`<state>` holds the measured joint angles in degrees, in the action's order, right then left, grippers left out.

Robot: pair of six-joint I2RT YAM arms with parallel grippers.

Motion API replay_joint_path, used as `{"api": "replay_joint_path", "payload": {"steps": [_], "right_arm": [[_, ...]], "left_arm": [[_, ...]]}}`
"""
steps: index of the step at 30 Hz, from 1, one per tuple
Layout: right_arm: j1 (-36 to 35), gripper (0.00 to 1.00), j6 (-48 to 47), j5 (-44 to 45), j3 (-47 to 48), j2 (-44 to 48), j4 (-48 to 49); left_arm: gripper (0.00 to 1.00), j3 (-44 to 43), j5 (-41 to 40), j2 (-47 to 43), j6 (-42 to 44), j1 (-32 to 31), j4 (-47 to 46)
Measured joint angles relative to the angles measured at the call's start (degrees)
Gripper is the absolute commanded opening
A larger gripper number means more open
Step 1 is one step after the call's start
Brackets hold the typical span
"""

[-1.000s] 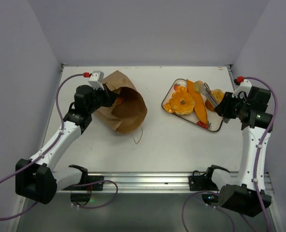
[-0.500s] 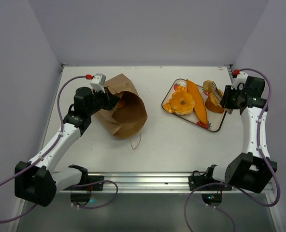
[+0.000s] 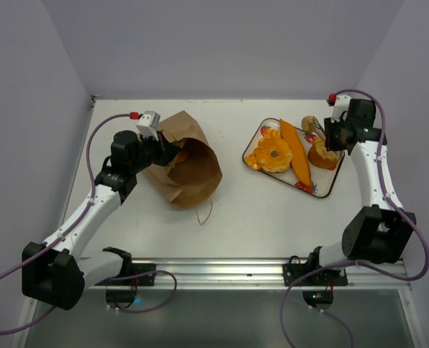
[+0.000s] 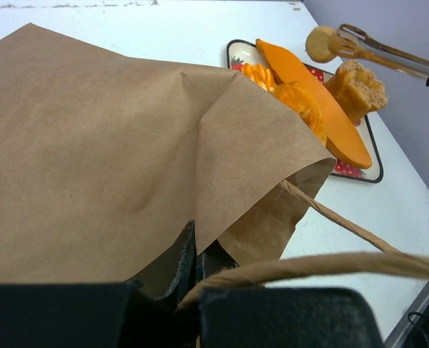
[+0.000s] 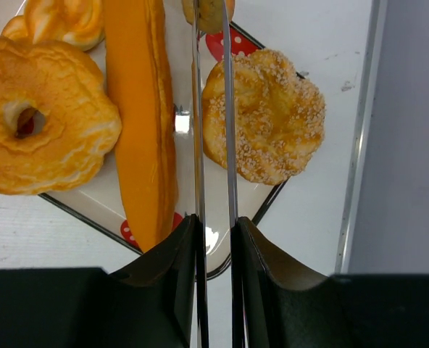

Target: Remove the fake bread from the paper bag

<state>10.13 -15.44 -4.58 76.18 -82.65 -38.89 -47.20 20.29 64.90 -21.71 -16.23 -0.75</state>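
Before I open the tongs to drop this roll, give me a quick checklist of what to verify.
1. Left pincer shut on the paper bag's rim: ok.
2. Right pincer clamped on the tongs: ok.
3. Small roll gripped at the tong tips: ok.
4. Roll directly above the tray: cannot tell.
5. Bag emptied: not ok, an orange piece shows in its mouth.

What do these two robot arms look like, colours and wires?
The left arm and right arm have white links with black joints and bases. A purple cable loops along each, near a red cap. The fingers are black and wedge-shaped.
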Motion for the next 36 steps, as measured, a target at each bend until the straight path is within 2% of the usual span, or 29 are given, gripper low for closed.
{"api": "replay_joint_path", "payload": {"steps": [9, 18, 34, 36], "right_arm": [[-2.75, 0.00, -3.69, 2.62, 10.32, -6.32, -5.05], [-3.48, 0.00, -6.82, 3.74, 11.56, -7.98, -11.08], [-4.33, 0.00, -9.66, 5.60, 15.17, -11.37, -16.04], [-4.74, 0.03, -9.68, 6.01, 15.21, -12.13, -16.22]], "left_arm": [[0.00, 0.00, 0.11, -0.20, 0.33, 0.00, 0.13], [0.00, 0.00, 0.11, -0.57, 0.35, 0.00, 0.35], [0.00, 0.07, 0.39, -0.59, 0.33, 0.00, 0.48], [0.00, 0.07, 0.42, -0.59, 0.33, 0.00, 0.50]]}}
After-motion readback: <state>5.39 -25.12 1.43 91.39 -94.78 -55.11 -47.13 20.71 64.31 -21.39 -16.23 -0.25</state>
